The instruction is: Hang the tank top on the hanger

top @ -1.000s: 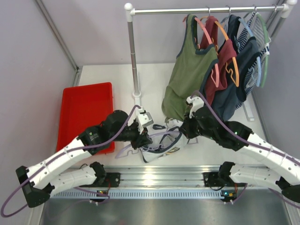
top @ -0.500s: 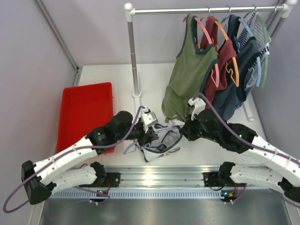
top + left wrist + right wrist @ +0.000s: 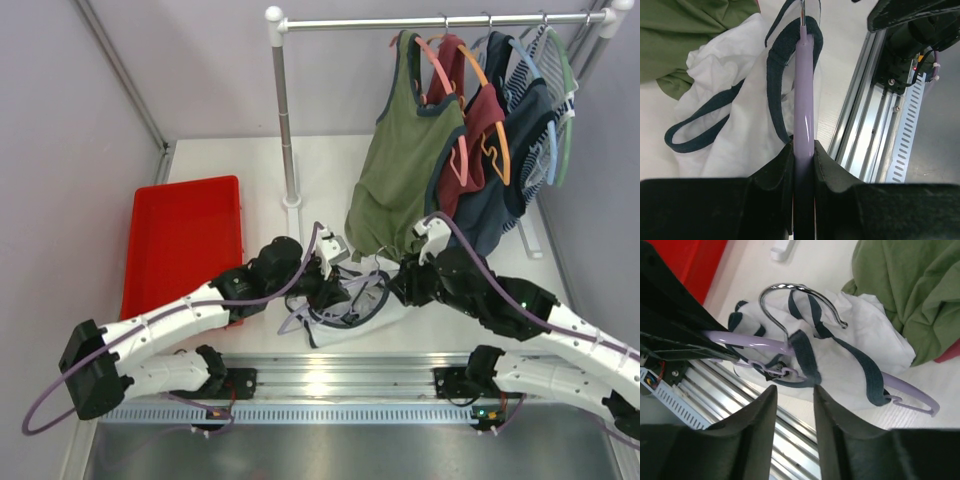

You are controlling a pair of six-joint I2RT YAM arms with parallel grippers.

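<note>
The left fingers (image 3: 775, 172) are clamped tight on one arm of the lavender hanger (image 3: 804, 95), which runs straight up the middle of the left wrist view. The right fingers (image 3: 752, 432) stand slightly parted above the garment, with nothing between them. The tank top (image 3: 385, 305) lies crumpled on the tabletop (image 3: 230, 160) in the lower middle of the overhead view, between the two wrists. One navy strap (image 3: 802, 357) is looped over the hanger beside its metal hook (image 3: 790, 289). The hem of an olive-green top (image 3: 400, 165) meets the white cloth at its upper right. A red tray (image 3: 180, 250) sits at the left.
</note>
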